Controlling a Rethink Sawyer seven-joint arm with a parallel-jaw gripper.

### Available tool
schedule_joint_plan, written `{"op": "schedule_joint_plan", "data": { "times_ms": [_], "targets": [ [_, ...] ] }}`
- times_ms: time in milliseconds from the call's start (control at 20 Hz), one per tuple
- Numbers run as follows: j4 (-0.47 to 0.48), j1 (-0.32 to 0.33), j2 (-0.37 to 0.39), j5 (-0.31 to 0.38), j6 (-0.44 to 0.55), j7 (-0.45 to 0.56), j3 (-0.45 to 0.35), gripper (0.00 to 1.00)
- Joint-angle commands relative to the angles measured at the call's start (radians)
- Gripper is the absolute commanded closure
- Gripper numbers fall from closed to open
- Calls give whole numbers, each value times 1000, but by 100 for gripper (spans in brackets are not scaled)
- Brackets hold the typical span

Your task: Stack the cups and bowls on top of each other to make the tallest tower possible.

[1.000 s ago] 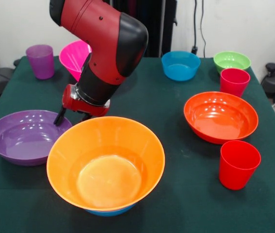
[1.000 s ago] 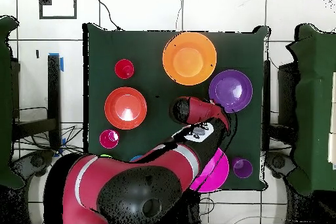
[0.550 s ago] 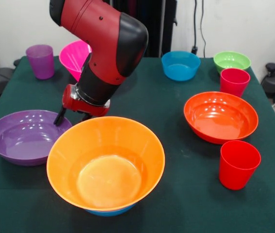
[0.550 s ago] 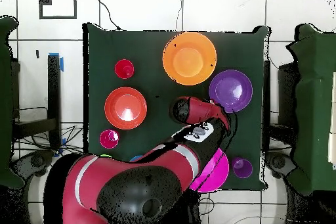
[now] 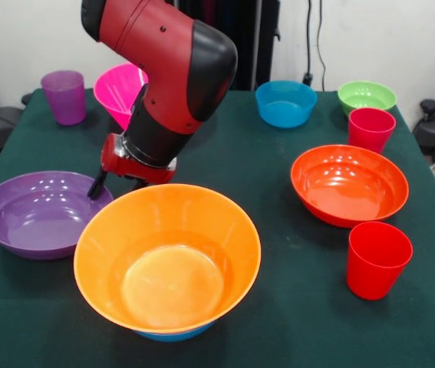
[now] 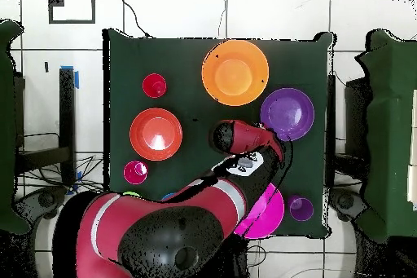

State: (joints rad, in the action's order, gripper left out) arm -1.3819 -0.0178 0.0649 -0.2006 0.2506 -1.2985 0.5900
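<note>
Gripper (image 5: 114,186) down low at the rim of the purple bowl (image 5: 39,213), one dark finger (image 5: 96,186) over its edge nearest the arm; whether clamped on the rim, impossible to tell. Bowl sitting just beside the orange bowl (image 5: 167,261), itself nested on a blue one, so likely a short carry sideways. Overhead: wrist hiding the fingers, but purple bowl (image 6: 287,114) and orange bowl (image 6: 234,72) seen nearly touching.
</note>
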Motion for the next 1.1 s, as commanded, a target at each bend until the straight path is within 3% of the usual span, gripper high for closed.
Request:
{"op": "schedule_joint_plan", "data": {
  "times_ms": [50, 650, 1100],
  "targets": [
    [12, -38, -49, -3, 4, -191, -187, 0],
    [19, -37, -60, 2, -17, -190, -177, 0],
    [61, -9, -72, 58, -37, -117, -156, 0]
  ]
}}
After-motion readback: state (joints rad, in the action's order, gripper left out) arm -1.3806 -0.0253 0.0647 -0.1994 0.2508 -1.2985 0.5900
